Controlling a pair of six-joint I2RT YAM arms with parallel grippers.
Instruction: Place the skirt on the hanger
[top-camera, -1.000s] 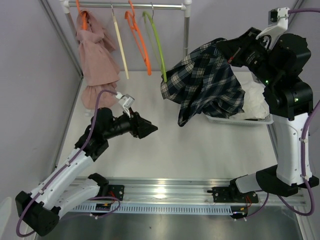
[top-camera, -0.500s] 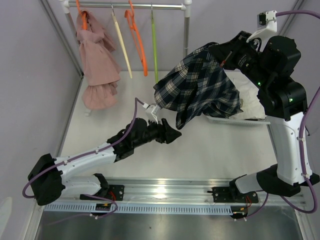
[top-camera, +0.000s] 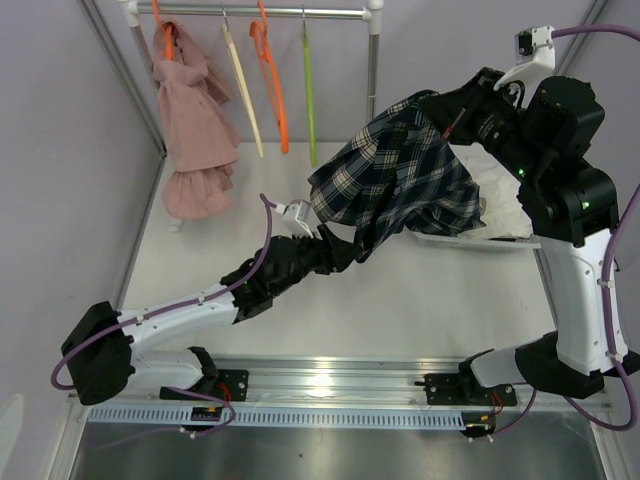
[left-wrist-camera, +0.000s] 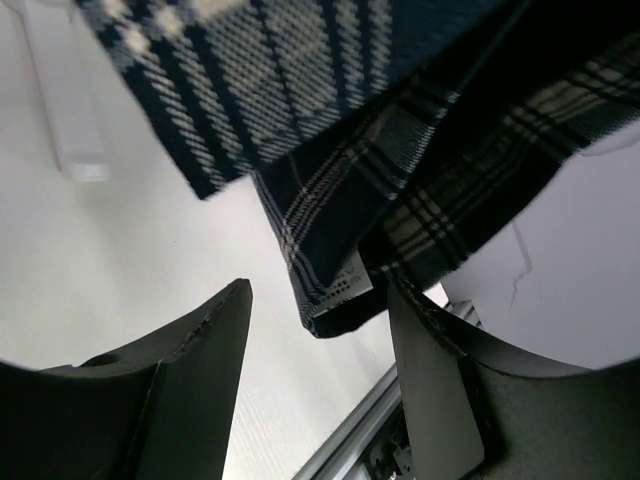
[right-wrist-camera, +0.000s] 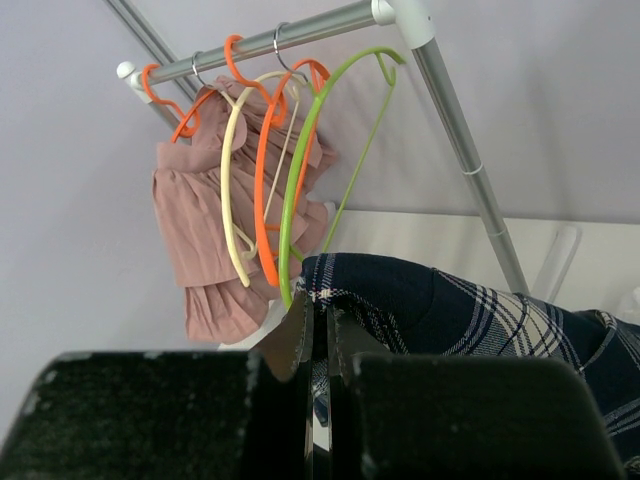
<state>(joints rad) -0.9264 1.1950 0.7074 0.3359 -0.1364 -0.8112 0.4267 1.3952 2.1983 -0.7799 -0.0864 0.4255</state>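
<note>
A navy plaid skirt (top-camera: 400, 180) hangs in the air over the table's right half. My right gripper (top-camera: 447, 108) is shut on its top edge; in the right wrist view (right-wrist-camera: 322, 318) the cloth is pinched between the fingers. My left gripper (top-camera: 338, 250) is open just under the skirt's lower left hem. In the left wrist view (left-wrist-camera: 320, 300) the hem corner (left-wrist-camera: 335, 290) with a white label hangs between the spread fingers, not pinched. A green hanger (top-camera: 309, 90) hangs empty on the rail (top-camera: 290, 13), also seen in the right wrist view (right-wrist-camera: 300, 190).
On the rail also hang an orange hanger (top-camera: 272, 80), a cream hanger (top-camera: 240, 85) and a pink garment (top-camera: 195, 130) on another orange hanger. A tray (top-camera: 480, 243) with white cloth (top-camera: 510, 200) sits at the right under the skirt.
My left arm has swung right across the table and come down to the skirt's lower hem. My right gripper has shifted the skirt slightly; the green hanger has stopped swinging.
</note>
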